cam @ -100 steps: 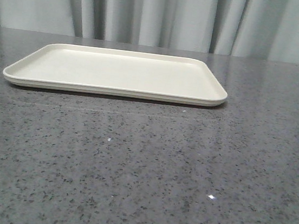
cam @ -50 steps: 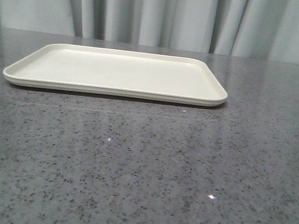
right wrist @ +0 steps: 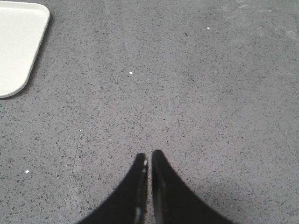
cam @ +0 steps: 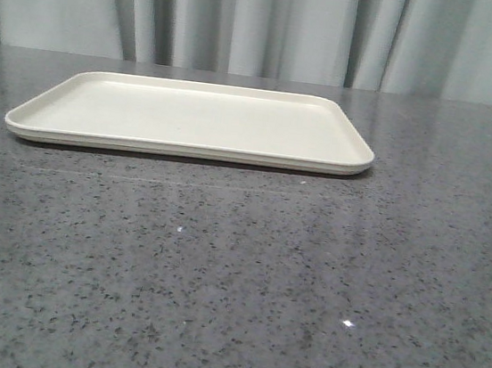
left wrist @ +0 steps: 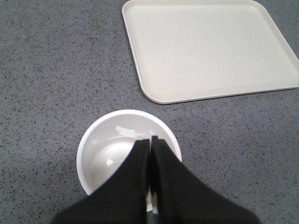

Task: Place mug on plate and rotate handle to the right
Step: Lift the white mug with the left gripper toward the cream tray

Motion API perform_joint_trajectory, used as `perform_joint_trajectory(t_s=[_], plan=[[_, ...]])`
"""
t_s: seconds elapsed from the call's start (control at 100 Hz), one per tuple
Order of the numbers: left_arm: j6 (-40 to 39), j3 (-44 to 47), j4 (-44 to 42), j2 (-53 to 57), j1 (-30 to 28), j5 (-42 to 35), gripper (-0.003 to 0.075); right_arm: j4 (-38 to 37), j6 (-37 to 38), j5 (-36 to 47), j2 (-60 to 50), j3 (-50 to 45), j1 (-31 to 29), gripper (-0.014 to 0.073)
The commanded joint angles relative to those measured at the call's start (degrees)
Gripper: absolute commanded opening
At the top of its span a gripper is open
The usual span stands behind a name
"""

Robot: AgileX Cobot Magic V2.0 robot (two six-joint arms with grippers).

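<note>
Grey speckled table, pale curtain behind. White mug stands upright on the table, mouth up, near the plate corner but apart from it; handle not seen. Left tool directly over its rim, fingers together on the wall. Right tool closed, over bare table.
</note>
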State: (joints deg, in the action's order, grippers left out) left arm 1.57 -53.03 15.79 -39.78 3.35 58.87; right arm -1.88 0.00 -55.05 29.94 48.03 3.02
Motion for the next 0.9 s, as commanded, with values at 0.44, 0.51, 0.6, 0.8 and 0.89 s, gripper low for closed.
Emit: perform_joint_trajectory(t_s=[0.44,0.51,0.6,0.8,0.89], plan=[[0.06,-1.90,0.27,-0.44,-0.16,-3.53,0.0620,-0.40,0.00,3.32,0.72,1.90,-0.02,0.0482],[0.06,-1.90,-1.15,-0.44,-0.16,-3.53,0.0619,-0.40,0.00,3.32,0.72,1.90,-0.02,0.0482],[-0.57,-1.90,-3.38,-0.44,-0.16,-3.41,0.0619,-0.40,0.00,3.32,0.72,1.90,-0.02,0.0482],[-3.79,-1.80,-8.43,-1.63,-0.16,-1.03,0.0619,-0.40,0.00,3.32,0.72,1.90,-0.02,0.0482],[-3.79,-1.56,-9.27,-3.27,-0.16,0.73,0.0619,-0.40,0.00,3.32,0.72,1.90,-0.02,0.0482]])
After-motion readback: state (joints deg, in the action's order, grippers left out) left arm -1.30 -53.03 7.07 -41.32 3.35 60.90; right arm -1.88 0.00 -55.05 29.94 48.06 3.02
